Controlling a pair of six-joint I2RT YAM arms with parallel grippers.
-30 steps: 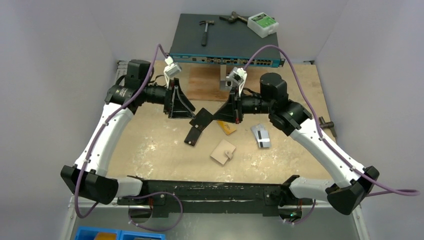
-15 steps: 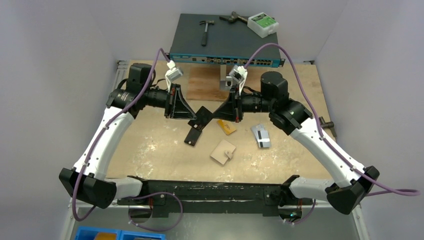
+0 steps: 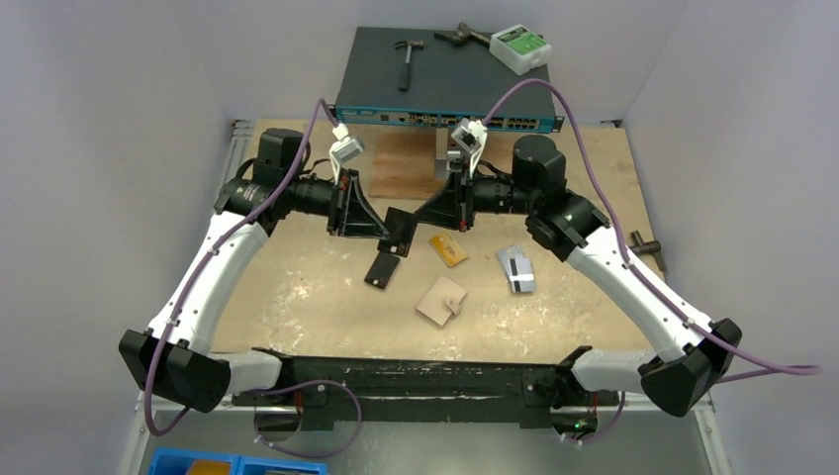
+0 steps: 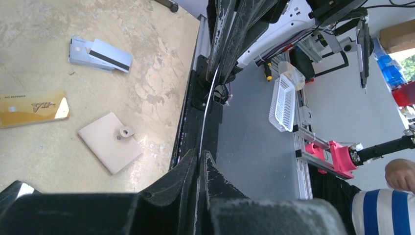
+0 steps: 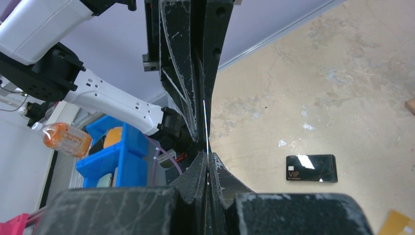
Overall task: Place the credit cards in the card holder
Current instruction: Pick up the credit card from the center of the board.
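A thin dark card (image 3: 401, 231) hangs above the table between both grippers, edge-on in the left wrist view (image 4: 208, 110) and in the right wrist view (image 5: 205, 122). My left gripper (image 3: 383, 229) is shut on its left end, and my right gripper (image 3: 421, 220) is shut on its right end. A black VIP card (image 3: 384, 269) lies flat below them, also in the right wrist view (image 5: 311, 168). An orange-yellow card (image 3: 447, 249) lies to the right and silver-grey cards (image 3: 515, 269) farther right. The beige card holder (image 3: 441, 300) lies closed nearer the front, snap tab up.
A network switch (image 3: 445, 84) stands at the back with a hammer (image 3: 406, 59) and a white box (image 3: 519, 47) on it. A brown board (image 3: 406, 163) lies in front of it. Blue bins (image 3: 237, 463) sit below the table's near edge.
My left gripper has closed on the free end of the dark card that the right gripper held. My right gripper has shifted slightly toward the back.
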